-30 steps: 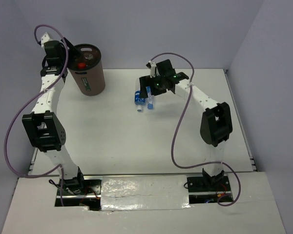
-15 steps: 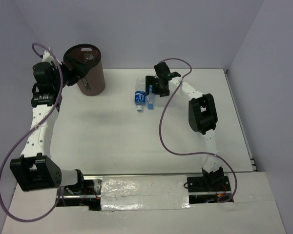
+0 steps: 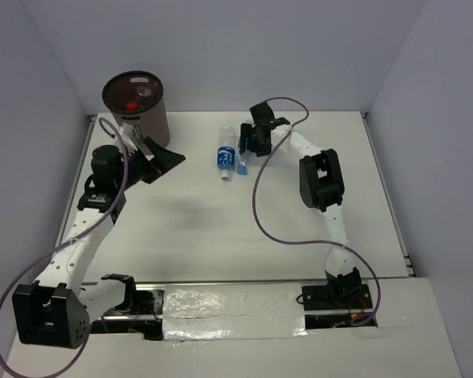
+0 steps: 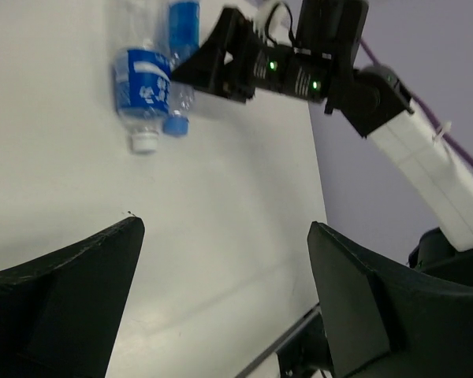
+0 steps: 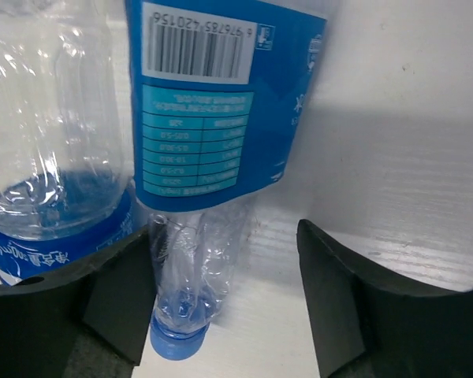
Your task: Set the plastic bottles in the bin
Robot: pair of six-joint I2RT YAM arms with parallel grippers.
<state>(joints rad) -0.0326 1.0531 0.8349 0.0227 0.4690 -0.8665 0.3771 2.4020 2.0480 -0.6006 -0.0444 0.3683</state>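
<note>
Two clear plastic bottles with blue labels lie side by side at the back of the table. One has a white cap (image 3: 225, 159) (image 4: 144, 93), the other a blue cap (image 3: 241, 163) (image 5: 213, 118). My right gripper (image 3: 245, 148) (image 5: 225, 236) is low over them and open. It straddles the blue-capped bottle's neck: the left finger touches it, the right finger (image 5: 339, 268) stands apart. My left gripper (image 3: 164, 157) (image 4: 225, 227) hangs open and empty right of the bin's foot. The dark-brown bin (image 3: 142, 118) stands at the back left, something red-capped (image 3: 131, 104) inside.
Grey walls close the table at the back and on both sides. The right arm's white link (image 4: 426, 157) reaches in from the right towards the bottles. Both arm bases (image 3: 331, 295) sit at the near edge.
My left arm has swung away from above the bin, down and out over the table. The right gripper has come down onto the bottles and its jaws have narrowed around the blue-capped one.
</note>
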